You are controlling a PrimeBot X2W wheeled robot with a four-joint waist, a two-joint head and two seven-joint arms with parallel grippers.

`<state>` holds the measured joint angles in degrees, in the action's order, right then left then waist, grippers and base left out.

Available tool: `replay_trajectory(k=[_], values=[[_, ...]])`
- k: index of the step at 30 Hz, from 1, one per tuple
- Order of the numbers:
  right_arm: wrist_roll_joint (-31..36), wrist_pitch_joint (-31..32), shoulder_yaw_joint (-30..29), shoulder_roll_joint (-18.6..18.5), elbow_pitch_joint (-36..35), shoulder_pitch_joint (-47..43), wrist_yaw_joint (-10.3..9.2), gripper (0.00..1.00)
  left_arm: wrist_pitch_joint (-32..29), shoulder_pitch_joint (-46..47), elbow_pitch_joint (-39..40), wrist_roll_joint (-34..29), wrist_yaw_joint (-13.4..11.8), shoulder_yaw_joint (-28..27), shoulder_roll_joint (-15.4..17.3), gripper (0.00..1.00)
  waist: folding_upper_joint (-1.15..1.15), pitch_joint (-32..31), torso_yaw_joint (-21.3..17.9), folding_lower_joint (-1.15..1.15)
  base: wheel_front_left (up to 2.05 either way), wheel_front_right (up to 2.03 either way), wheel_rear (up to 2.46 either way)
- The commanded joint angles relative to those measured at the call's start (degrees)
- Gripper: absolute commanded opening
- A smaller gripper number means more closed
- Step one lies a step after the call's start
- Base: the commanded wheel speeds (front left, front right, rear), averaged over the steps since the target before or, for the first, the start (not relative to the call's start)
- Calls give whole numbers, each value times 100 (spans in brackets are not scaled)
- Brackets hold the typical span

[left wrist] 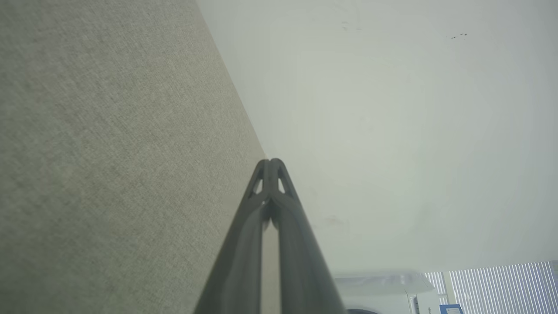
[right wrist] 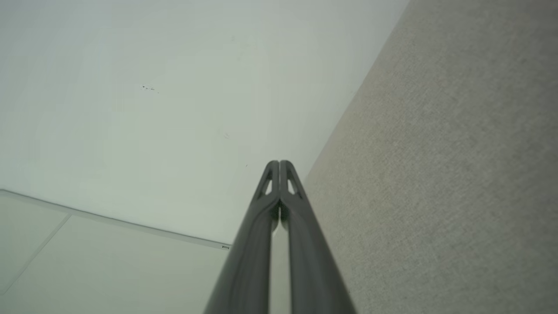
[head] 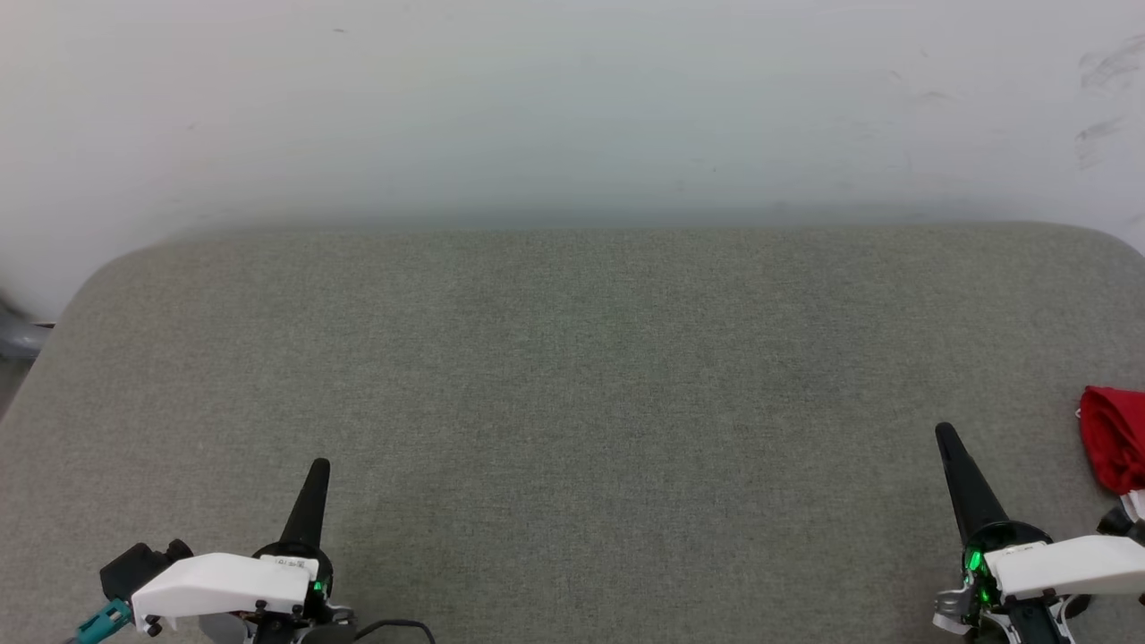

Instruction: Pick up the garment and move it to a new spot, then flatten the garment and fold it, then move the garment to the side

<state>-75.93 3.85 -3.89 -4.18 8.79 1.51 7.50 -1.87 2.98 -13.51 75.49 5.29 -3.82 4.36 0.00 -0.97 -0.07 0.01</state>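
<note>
A bunched piece of the bright red garment (head: 1112,438) lies at the far right edge of the head view, with a bit of white at its lower end; the rest is cut off by the frame. My right gripper (head: 945,436) rests low at the right, to the left of the garment and apart from it, fingers together with nothing between them (right wrist: 279,165). At the lower left, my left gripper (head: 319,468) is shut and empty as well (left wrist: 270,162). Both point toward the far wall.
A wide grey-green fabric surface (head: 572,385) spreads before me, with rounded far corners. A pale wall (head: 572,107) rises right behind it. In the left wrist view a white appliance (left wrist: 383,290) and window blinds (left wrist: 501,285) show in the distance.
</note>
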Motion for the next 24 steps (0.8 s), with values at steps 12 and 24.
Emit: replay_trajectory(k=[12,24], values=[[-642,55,-37,-20,168,251,-1,0,-177,214,-10,597,97,-113,-56,0,0,33,2,0,0,0,0],[-1229,97,-70,-3,358,374,-1,0,-337,288,-34,1157,175,-196,-106,0,0,72,5,-1,0,0,0]])
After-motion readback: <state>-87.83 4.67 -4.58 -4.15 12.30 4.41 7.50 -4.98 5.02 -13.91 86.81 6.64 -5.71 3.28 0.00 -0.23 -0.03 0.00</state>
